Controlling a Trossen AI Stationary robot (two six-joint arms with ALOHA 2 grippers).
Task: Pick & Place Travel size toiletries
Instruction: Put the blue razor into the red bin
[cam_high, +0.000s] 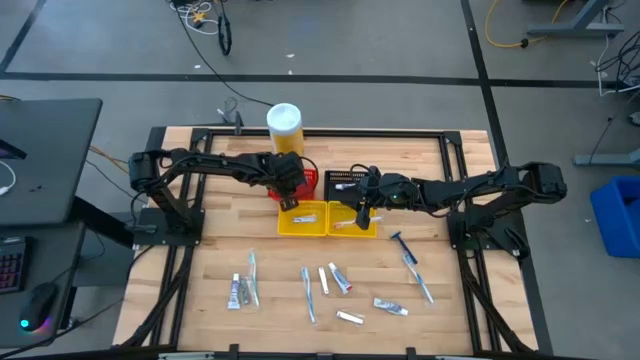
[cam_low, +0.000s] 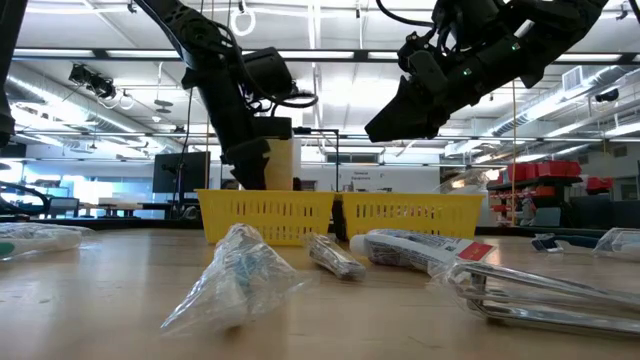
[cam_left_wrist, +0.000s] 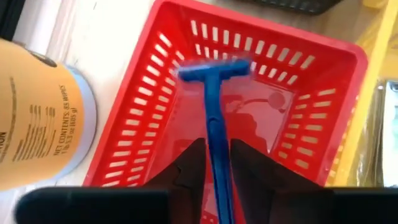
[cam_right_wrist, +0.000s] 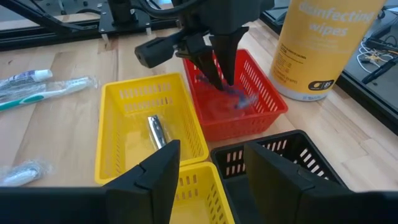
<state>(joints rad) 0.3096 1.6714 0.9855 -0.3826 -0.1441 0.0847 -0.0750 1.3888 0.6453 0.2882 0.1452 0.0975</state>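
Left fingers: mine, dark, pointing down into the red slotted plastic basket at the far middle of the wooden counter; they stand slightly spread on either side of the blue-handled razor; I cannot tell whether they touch the handle.
Razor: blue T-shaped head low inside the red basket, handle running up between my left fingers.
Right fingers: mine, spread wide, holding nothing, above the right yellow basket and beside the black mesh basket.
Left yellow slotted basket: just near of the red one; one small silver tube lies inside.
Tall yellow canister with white lid: upright, just beyond the red basket.
Remaining toiletries: tubes and wrapped toothbrushes scattered across the near half of the counter, one white tube nearest the edge; another blue razor lies to the right.
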